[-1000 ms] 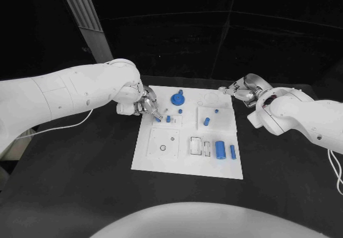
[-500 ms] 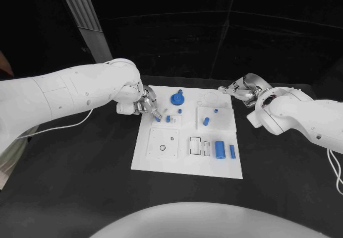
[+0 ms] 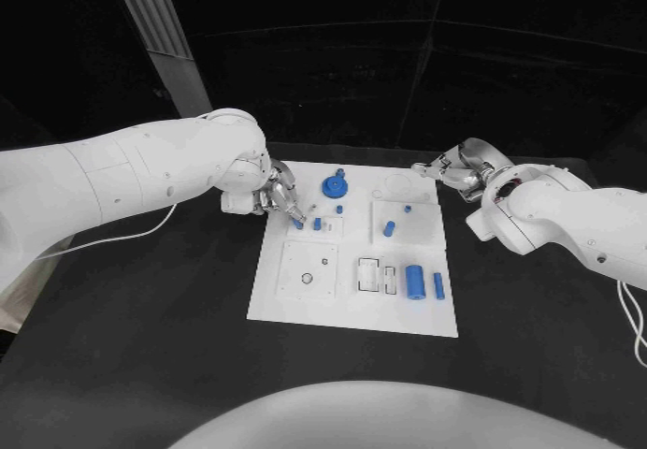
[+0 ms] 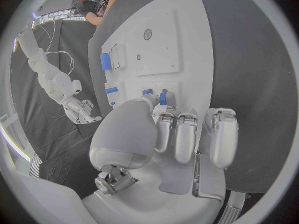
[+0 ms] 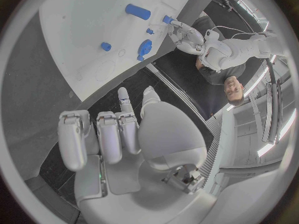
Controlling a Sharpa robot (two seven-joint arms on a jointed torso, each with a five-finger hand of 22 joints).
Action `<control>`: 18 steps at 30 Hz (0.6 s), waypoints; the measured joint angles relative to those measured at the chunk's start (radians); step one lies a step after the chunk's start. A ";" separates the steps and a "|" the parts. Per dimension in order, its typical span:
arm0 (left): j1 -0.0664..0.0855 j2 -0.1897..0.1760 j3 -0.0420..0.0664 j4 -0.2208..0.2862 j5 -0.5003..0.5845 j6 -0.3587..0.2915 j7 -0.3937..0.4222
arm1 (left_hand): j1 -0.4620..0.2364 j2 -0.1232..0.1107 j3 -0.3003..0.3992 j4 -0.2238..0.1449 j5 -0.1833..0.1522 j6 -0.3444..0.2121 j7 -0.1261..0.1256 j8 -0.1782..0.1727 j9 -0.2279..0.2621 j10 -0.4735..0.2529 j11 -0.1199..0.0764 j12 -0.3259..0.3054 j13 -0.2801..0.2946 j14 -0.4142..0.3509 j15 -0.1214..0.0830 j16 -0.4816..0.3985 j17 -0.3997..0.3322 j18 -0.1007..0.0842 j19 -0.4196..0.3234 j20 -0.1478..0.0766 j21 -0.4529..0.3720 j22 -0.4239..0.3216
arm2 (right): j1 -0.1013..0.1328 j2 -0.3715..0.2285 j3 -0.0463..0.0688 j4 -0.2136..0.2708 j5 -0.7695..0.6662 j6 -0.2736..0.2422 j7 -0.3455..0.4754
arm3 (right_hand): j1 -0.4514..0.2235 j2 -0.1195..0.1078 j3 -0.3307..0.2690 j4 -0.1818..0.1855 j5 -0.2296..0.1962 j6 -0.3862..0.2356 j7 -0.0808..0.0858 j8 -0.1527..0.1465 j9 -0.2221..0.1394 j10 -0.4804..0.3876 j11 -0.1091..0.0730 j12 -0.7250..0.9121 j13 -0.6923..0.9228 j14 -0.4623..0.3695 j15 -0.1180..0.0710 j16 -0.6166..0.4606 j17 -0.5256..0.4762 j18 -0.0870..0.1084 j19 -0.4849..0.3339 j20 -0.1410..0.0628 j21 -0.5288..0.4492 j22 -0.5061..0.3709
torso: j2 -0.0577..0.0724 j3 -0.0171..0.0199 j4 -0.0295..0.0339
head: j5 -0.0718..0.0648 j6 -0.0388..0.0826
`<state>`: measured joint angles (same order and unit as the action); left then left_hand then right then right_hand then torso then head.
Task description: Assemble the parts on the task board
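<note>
The left hand [image 3: 274,199] hangs over the left edge of the task board [image 3: 353,309], its fingers [image 4: 163,98] pinched on a small blue part [image 3: 296,223] that points down at the board. Just right of those fingers a second small blue peg [image 3: 317,224] stands in the board, and beyond it, farther from the robot, sits a round blue disc [image 3: 335,186]. Further right a short blue cylinder [image 3: 388,228] lies on a raised white tile. Nearer the robot two longer blue pieces [image 3: 417,281] lie side by side. The right hand [image 3: 446,171] rests off the board's far right corner above the black surface [image 3: 162,355], its fingers [image 5: 99,134] curled in on nothing.
</note>
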<state>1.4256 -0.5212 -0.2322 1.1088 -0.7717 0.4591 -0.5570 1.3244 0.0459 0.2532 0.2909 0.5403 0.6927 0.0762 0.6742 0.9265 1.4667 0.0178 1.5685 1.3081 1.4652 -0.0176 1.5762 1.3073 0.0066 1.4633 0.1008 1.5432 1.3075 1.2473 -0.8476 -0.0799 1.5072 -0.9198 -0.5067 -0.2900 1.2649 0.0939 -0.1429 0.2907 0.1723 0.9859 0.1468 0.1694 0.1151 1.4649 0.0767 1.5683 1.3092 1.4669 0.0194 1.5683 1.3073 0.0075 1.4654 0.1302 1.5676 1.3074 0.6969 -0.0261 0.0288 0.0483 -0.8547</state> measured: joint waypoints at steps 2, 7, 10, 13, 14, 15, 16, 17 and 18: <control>0.000 0.001 0.000 -0.002 0.000 0.002 0.000 | 0.001 0.001 0.002 -0.002 -0.002 0.000 0.000 0.000 0.000 0.000 0.000 0.000 0.000 0.000 0.000 0.000 0.000 0.000 0.000 0.000 0.000 0.000 | 0.000 0.000 0.000 0.000 0.000 0.000 0.000 | 0.000 0.000 0.000 0.000 0.000 0.000 0.000 0.000 0.000 0.000 0.000 0.000 0.000 0.000 0.000 0.000 0.000 0.000 0.000 0.000 0.000 0.000 | 0.000 0.0000 -0.0002 | 0.000 -0.001; -0.001 0.003 0.001 -0.006 0.000 0.005 0.001 | 0.002 0.002 0.005 0.000 -0.002 0.000 0.000 0.000 0.001 0.000 0.000 0.000 0.000 0.000 0.000 0.000 0.000 0.000 0.000 0.000 0.000 0.000 | 0.000 0.000 0.000 0.001 0.000 0.000 0.000 | 0.005 0.005 -0.008 0.000 0.005 0.000 0.000 0.000 0.000 0.000 0.000 0.000 0.000 0.000 0.000 0.000 0.000 0.000 0.000 0.000 0.000 0.000 | 0.000 0.0001 -0.0002 | -0.003 -0.001; -0.001 0.004 0.001 -0.007 0.000 0.007 0.002 | 0.003 0.003 0.005 0.000 -0.002 0.000 0.000 0.000 0.001 0.000 0.000 0.000 0.000 0.000 0.000 0.000 0.000 0.000 0.000 0.000 -0.004 0.000 | 0.000 -0.001 0.000 0.002 0.000 0.000 0.000 | 0.005 0.005 -0.008 0.000 0.005 0.000 0.000 0.000 0.000 0.000 0.000 0.000 0.000 0.000 0.000 0.000 0.000 0.000 0.000 0.000 0.000 0.000 | 0.000 0.0004 -0.0001 | -0.003 -0.001; -0.001 0.004 0.002 -0.008 -0.001 0.009 0.002 | 0.003 0.003 0.005 0.000 -0.002 -0.002 0.002 0.000 0.001 0.000 0.000 0.000 0.000 0.000 0.000 0.000 0.000 0.000 0.000 0.000 -0.004 0.000 | 0.000 -0.001 0.000 0.002 0.000 0.000 0.000 | 0.005 0.005 -0.008 0.000 0.005 0.000 0.000 0.000 0.000 0.000 0.000 0.000 0.000 0.000 0.000 0.000 0.000 0.000 0.000 0.000 0.000 0.000 | 0.000 0.0005 0.0001 | -0.003 -0.002; -0.002 0.005 0.002 -0.008 -0.001 0.009 0.003 | 0.003 0.003 0.005 0.000 -0.002 -0.002 0.002 0.001 0.001 0.000 0.000 0.000 0.000 0.000 0.000 0.000 0.000 0.000 0.000 0.000 -0.004 0.000 | 0.000 -0.001 0.000 0.002 0.000 0.000 0.000 | 0.005 0.005 -0.008 0.000 0.005 0.000 0.000 0.000 0.000 0.000 0.000 0.000 0.000 0.000 0.000 0.000 0.000 0.000 0.000 0.000 0.000 0.000 | 0.000 0.0005 0.0002 | -0.003 -0.002; -0.002 0.005 0.002 -0.009 -0.001 0.009 0.003 | 0.003 0.003 0.005 0.000 -0.002 -0.002 0.002 0.001 0.001 0.000 0.000 0.000 0.000 0.000 0.000 0.000 0.000 0.000 0.000 0.000 -0.004 0.000 | 0.000 -0.001 0.000 0.003 0.000 0.000 0.000 | 0.005 0.005 -0.008 0.000 0.005 0.000 0.000 0.000 0.000 0.000 0.000 0.000 0.000 0.000 0.000 0.000 0.000 0.000 0.000 0.000 0.000 0.000 | 0.000 0.0004 0.0004 | -0.004 -0.002; -0.002 0.006 0.002 -0.009 -0.001 0.010 0.003 | 0.003 0.003 0.005 0.000 -0.002 -0.002 0.002 0.001 0.001 0.000 0.000 0.000 0.000 0.000 0.000 0.000 0.000 0.000 0.000 0.000 -0.004 0.000 | 0.000 -0.001 0.000 0.003 0.000 0.000 0.000 | 0.005 0.005 -0.008 0.000 0.005 0.000 0.000 0.000 0.000 0.000 0.000 0.000 0.000 0.000 0.000 0.000 0.000 0.000 0.000 0.000 0.000 0.000 | 0.000 0.0004 0.0005 | -0.004 -0.002; -0.002 0.006 0.002 -0.010 -0.001 0.010 0.003 | 0.003 0.003 0.005 0.000 -0.002 -0.002 0.002 0.001 0.001 0.000 0.000 0.000 0.000 0.000 0.000 0.000 0.000 0.000 0.000 0.000 -0.004 0.000 | 0.000 -0.001 0.000 0.003 0.000 0.000 0.000 | 0.005 0.005 -0.008 0.000 0.005 0.000 0.000 0.000 0.000 0.000 0.000 0.000 0.000 0.000 0.000 0.000 0.000 0.000 0.000 0.000 0.000 0.000 | 0.000 0.0004 0.0005 | -0.004 -0.003; -0.002 0.006 0.003 -0.010 -0.001 0.011 0.003 | 0.003 0.003 0.005 0.000 -0.002 -0.002 0.002 0.001 0.001 0.000 0.000 0.000 0.000 0.000 0.000 0.000 0.000 0.000 0.000 0.000 -0.004 0.000 | 0.000 -0.001 0.000 0.003 0.000 0.000 0.000 | 0.005 0.005 -0.008 0.000 0.005 0.000 0.000 0.000 0.000 0.000 0.000 0.000 0.000 0.000 0.000 0.000 0.000 0.000 0.000 0.000 0.000 0.000 | 0.000 0.0004 0.0005 | -0.004 -0.003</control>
<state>1.4234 -0.5150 -0.2297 1.0987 -0.7731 0.4699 -0.5542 1.3269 0.0485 0.2585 0.2911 0.5380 0.6909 0.0780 0.6752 0.9273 1.4668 0.0178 1.5685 1.3081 1.4652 -0.0176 1.5762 1.3073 0.0066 1.4633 0.1008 1.5391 1.3075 1.2473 -0.8482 -0.0799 1.5101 -0.9198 -0.5063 -0.2903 1.2700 0.0991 -0.1513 0.2907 0.1773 0.9859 0.1468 0.1694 0.1149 1.4649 0.0767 1.5683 1.3092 1.4669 0.0194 1.5683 1.3073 0.0074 1.4654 0.1301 1.5676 1.3074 0.6969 -0.0257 0.0292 0.0447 -0.8578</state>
